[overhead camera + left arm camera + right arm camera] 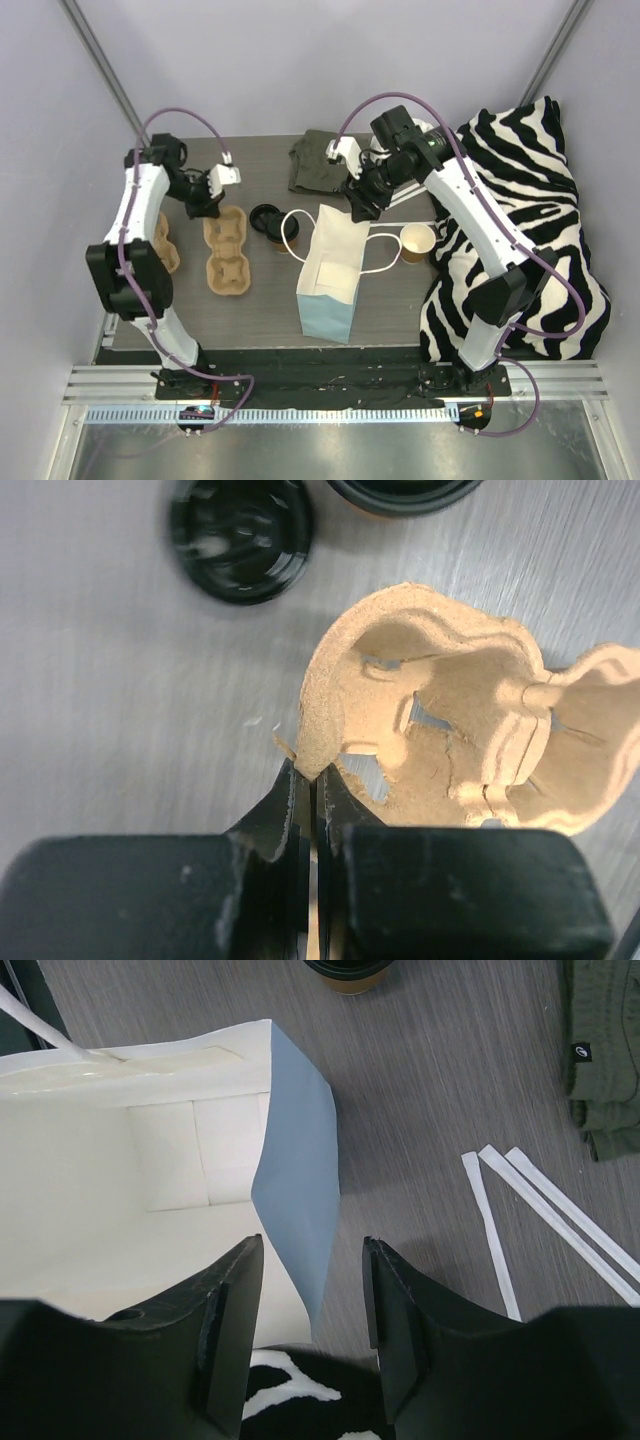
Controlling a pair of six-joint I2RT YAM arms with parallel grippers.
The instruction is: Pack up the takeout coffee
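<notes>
Two grips are being set up and neither is on the takeout coffee [350, 972]. It stands lidded on the surface [262, 305] between the pulp cup carrier [450, 720] and the blue paper bag [330, 285]. A loose black lid [240, 540] sits just beside it, and the bag's white handle loops close by. The left gripper [312, 780] has its jaws pinched tight on the carrier's thin rim. The right gripper [311, 1250] holds its jaws about half apart, straddling the bag's side wall without clamping it. The pinch looks like the weaker point: the pulp is frayed at the jaw tips, so a lift or drag from that one edge could tear it or let the carrier sag and swing. If the carrier is dragged toward the cup, it could shove the loose lid or tip the coffee. If the right jaws close and pull, the light bag may crumple or topple, narrowing its mouth. A lidless paper cup [418, 241] beyond the bag could be mistaken for the coffee.
</notes>
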